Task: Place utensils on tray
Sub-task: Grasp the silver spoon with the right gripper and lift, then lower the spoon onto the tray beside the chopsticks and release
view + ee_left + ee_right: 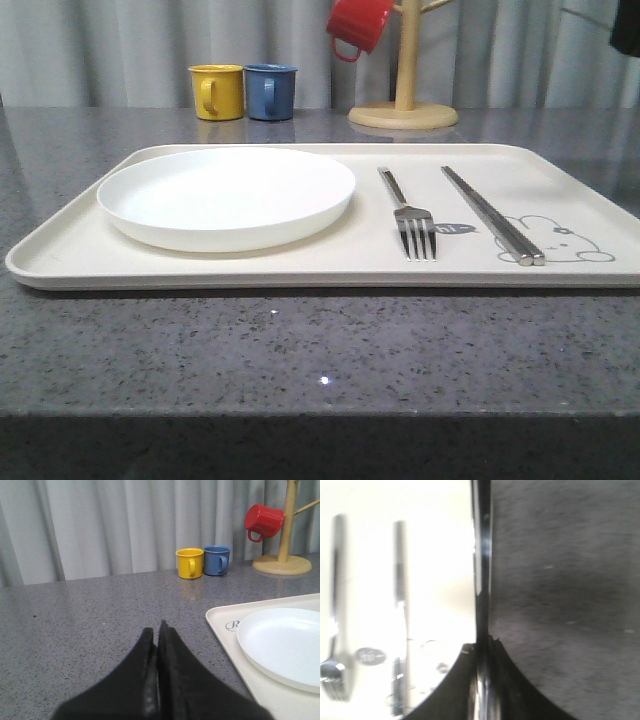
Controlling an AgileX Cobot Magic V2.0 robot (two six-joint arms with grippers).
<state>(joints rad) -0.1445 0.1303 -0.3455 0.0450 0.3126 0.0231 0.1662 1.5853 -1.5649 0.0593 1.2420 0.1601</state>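
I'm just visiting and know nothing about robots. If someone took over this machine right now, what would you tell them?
Left gripper: jaws shut, empty, over bare table beside the plate end of the tray.
Right gripper: jaws shut on a slim silver utensil, probably the spoon, at the tray's edge near the chopsticks.
Done: plate, fork and chopsticks lie on the tray.
Left: lay the held utensil on the tray and release.
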